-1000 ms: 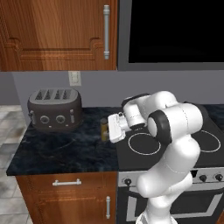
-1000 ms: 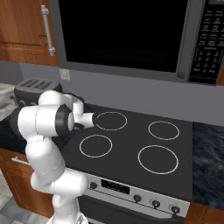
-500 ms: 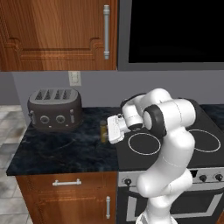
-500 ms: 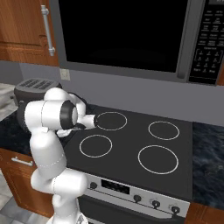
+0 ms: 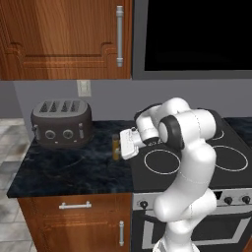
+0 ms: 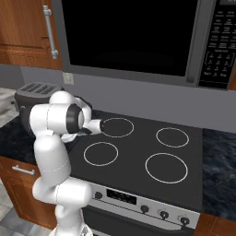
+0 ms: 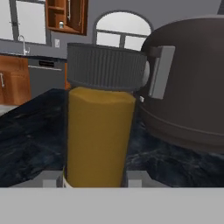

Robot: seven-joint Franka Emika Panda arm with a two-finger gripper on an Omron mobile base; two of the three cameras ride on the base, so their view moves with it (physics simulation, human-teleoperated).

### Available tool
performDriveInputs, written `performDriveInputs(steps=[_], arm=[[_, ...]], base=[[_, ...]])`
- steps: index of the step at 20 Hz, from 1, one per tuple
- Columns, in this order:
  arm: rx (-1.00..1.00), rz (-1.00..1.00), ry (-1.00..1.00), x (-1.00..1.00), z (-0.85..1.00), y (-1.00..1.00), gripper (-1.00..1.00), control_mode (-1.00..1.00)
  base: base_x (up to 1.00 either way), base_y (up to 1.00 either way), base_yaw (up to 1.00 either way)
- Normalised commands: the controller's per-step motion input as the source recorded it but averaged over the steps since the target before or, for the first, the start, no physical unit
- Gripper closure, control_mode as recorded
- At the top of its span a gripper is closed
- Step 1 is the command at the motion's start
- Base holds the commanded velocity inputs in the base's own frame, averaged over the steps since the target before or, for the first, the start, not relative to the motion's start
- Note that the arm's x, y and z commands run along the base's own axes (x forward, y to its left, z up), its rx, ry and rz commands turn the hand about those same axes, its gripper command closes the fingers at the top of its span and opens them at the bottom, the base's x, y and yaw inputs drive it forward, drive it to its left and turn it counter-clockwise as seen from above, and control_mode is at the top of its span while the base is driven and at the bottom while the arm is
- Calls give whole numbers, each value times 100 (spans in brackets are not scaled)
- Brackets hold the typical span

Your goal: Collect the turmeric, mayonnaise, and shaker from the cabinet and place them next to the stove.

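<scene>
1. The turmeric (image 7: 98, 131) stands upright, its long axis vertical, with the dark ribbed cap at the top and the olive-yellow body below.
2. In the left base view the turmeric (image 5: 116, 147) is a slim bottle standing on the dark countertop (image 5: 69, 170), its base apparently on the stone.
3. The claw (image 5: 121, 146) reaches sideways from the arm over the left edge of the stove (image 5: 197, 165), and the bottle sits directly at its tip, on the side away from the cooktop.
4. Seen along the claw (image 7: 95, 179), the bottle fills the space straight ahead, centred between the two finger tips (image 7: 51, 178), which show low on either side of its base.
5. The jaws are narrowed around the bottle's lower body, so the claw appears clamped on the turmeric; whether the pads press the glass fully I cannot tell.
6. Beyond the bottle from the claw, and a little to one side, stands the dark toaster (image 5: 61, 123), close to the turmeric but apart from it.
7. From the right base view the arm's elbow covers the claw; the stove (image 6: 152, 156) lies behind the claw's wrist, and the toaster (image 6: 34, 94) shows past it.
8. The wooden cabinet (image 5: 64, 39) hangs above, well over the claw, door closed.
</scene>
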Motion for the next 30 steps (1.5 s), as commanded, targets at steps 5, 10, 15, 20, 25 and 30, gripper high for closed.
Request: performDriveInputs(steps=[5, 10, 15, 20, 25, 30], arm=[[0, 0, -1, -1, -27, 0, -100, -100], [0, 0, -3, -12, -5, 0, -100, -100], [0, 0, 0, -9, 0, -6, -100, -100], [0, 0, 0, -4, 1, -24, -100, -100], [0, 0, 0, 0, 2, -30, -100, -100], [0, 0, 0, -4, 11, -31, -100, -100]], base=[[0, 0, 0], [0, 0, 0], [0, 0, 0], [0, 0, 0], [0, 0, 0], [0, 0, 0]])
